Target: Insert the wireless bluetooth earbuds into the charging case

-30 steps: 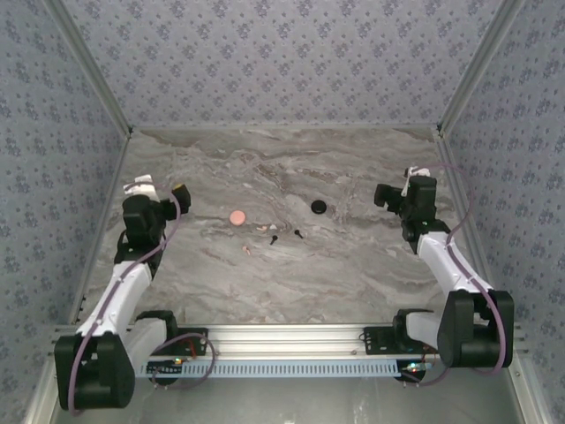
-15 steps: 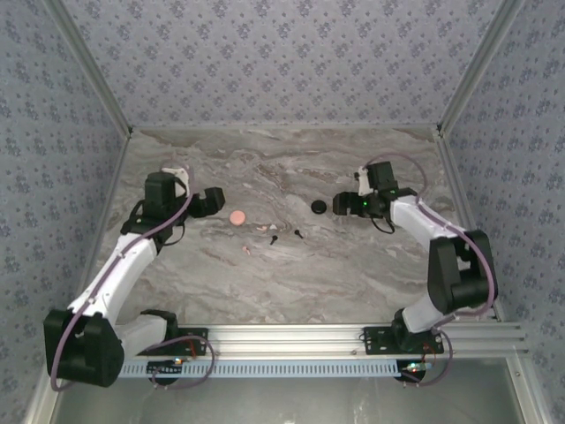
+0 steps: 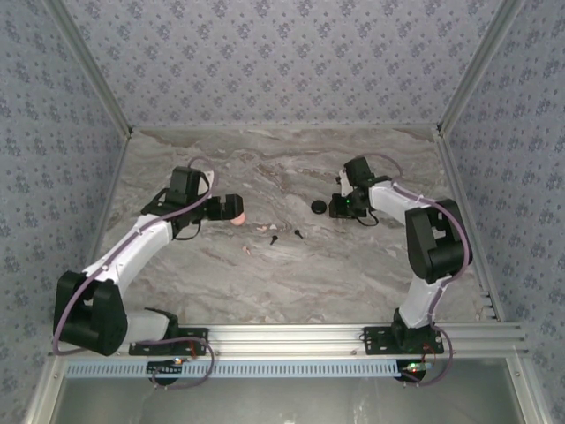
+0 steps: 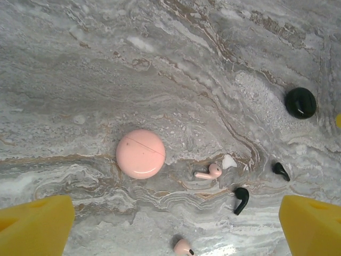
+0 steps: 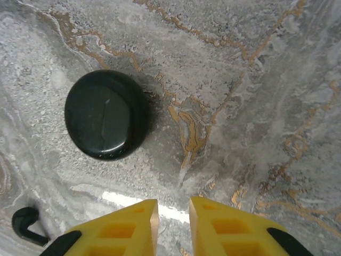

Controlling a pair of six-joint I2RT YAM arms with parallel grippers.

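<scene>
Pink charging case (image 4: 140,153) lay below my wide-apart left gripper (image 4: 173,205); pink earbuds (image 4: 209,172), black earbuds (image 4: 241,199) loose just right of it. Right gripper (image 5: 173,209), nearly together, empty, hovered beside black charging case (image 5: 106,114) farther right. Reaching stage; next move needed lid opened.

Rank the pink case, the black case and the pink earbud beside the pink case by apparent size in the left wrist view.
1. pink case, largest.
2. black case, though it probably lies farther from the camera, so the gap is unsure.
3. pink earbud, clearly smallest.
</scene>
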